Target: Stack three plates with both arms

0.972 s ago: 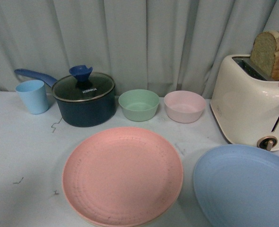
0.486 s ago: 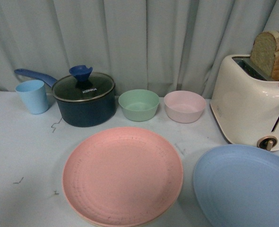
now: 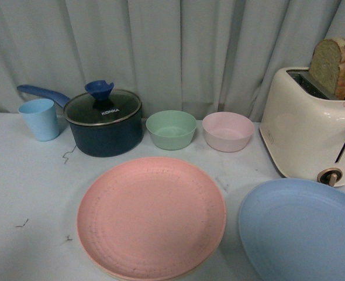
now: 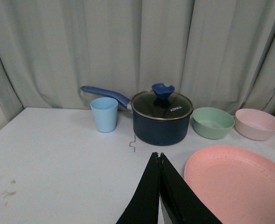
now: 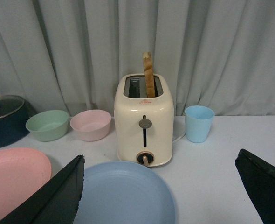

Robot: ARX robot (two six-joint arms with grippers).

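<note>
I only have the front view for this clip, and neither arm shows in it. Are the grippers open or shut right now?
Observer: The left gripper is shut and empty. Its fingers are pressed together and point toward the pot, with the pink plate beside them.
Operator: And the right one?
Observer: The right gripper is open wide and empty. The light blue plate lies ahead of it, between its spread fingers.
Operator: Is anything out of my frame near the toaster?
Observer: Yes, a second light blue cup stands beside the toaster, on the side the front view cuts off.
</note>
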